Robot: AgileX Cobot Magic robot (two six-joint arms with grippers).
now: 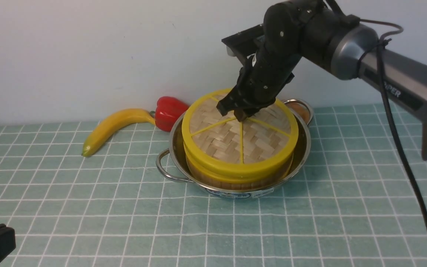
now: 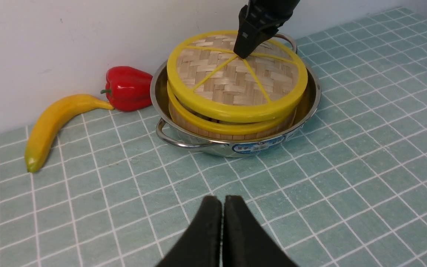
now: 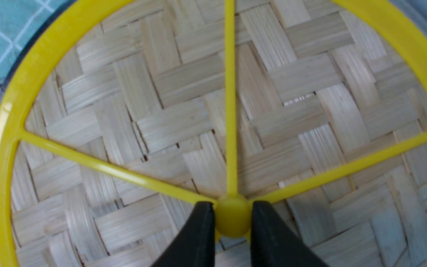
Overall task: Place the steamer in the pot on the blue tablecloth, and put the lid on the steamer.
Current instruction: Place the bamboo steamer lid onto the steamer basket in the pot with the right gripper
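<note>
Left claw (image 2: 222, 200): held high at the near left edge of the scene, well apart from the cookware; its two black fingers are pressed together with nothing between them.
Banana (image 1: 113, 124): lies on the cloth at the far left, near the wall, with no part in the job.
Red pepper (image 1: 169, 111): just right of the banana's stem, beside the pan's far left rim.
Tablecloth (image 1: 310, 222): teal-blue with a white grid, covering the whole table.
Pot (image 1: 307, 142): shiny shallow steel pan with loop handles, standing on the cloth in the middle.
Steamer (image 1: 235, 181): round bamboo basket sitting inside the pot, so that step looks done.
Lid (image 1: 235, 137): woven disc with yellow rim and spokes, lying on top of the basket; from the left arm's camera its near edge seems to sit slightly proud of the basket's rim, so whether it is fully seated I cannot tell.
Right claw (image 1: 240, 114): reaches down from the far right, fingers pinching the yellow knob (image 3: 232, 220) at the lid's centre.
Progress: nearly finished, by my reading.
Left to do: probably check the lid sits level, let go of the knob, and lift the arm clear.
</note>
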